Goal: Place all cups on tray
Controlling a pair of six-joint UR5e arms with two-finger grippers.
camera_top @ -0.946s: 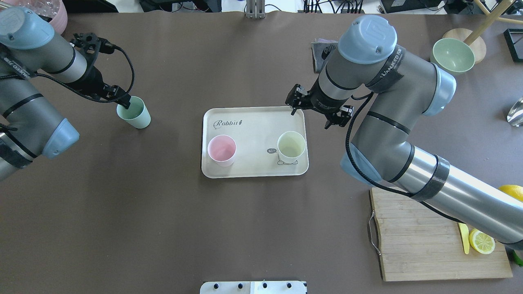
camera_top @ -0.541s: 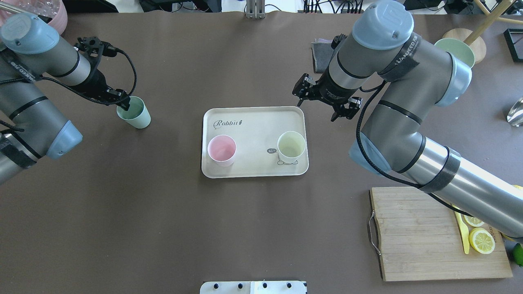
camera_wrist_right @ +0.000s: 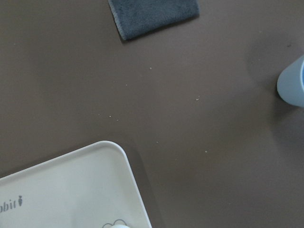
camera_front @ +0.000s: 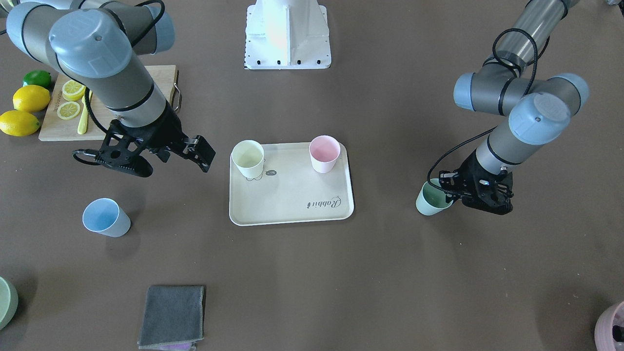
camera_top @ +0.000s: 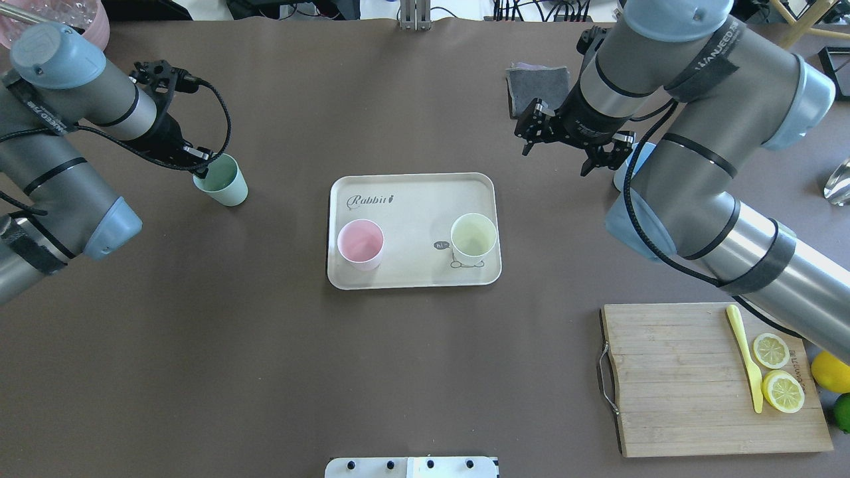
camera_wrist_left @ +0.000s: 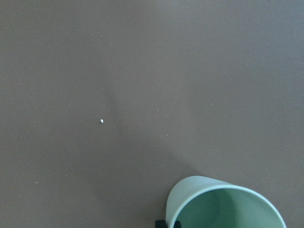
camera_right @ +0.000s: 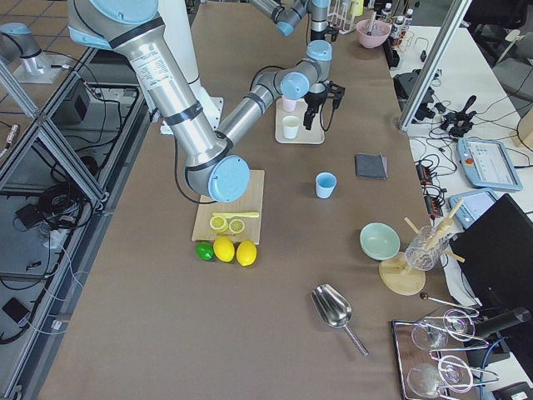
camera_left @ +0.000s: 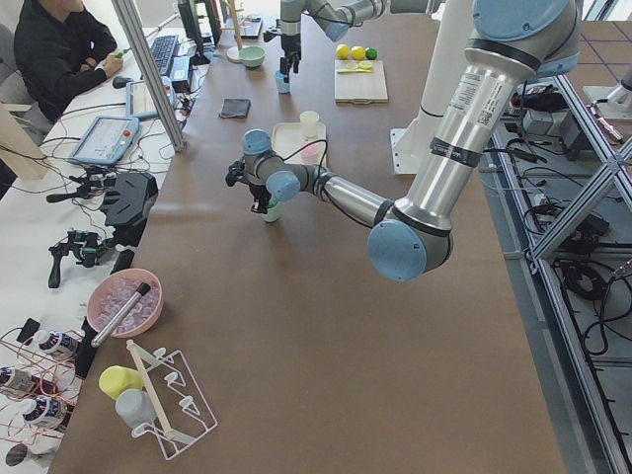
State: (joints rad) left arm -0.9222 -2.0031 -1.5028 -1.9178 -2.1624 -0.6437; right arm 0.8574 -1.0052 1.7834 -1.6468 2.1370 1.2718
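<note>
The cream tray [camera_top: 412,206] holds the pink cup [camera_top: 360,243] and the pale yellow cup [camera_top: 473,237], both upright. My left gripper [camera_top: 201,161] is shut on the rim of the mint green cup [camera_top: 224,182], left of the tray; the cup also shows in the front view [camera_front: 431,199] and the left wrist view [camera_wrist_left: 223,204]. The light blue cup [camera_front: 105,218] stands on the table beyond the tray's right side, mostly hidden by my right arm in the overhead view. My right gripper [camera_top: 556,158] is open and empty, between the tray's far right corner and the blue cup [camera_wrist_right: 292,85].
A grey cloth [camera_top: 536,83] lies at the far side near my right gripper. A wooden cutting board [camera_top: 677,378] with lemon slices and a yellow knife is at the near right. A green bowl [camera_right: 379,240] and a pink bowl [camera_front: 609,324] sit near the table's ends.
My right gripper has moved away from the tray's far right corner, farther out and to the right. My left gripper with the green cup has shifted slightly toward the tray.
</note>
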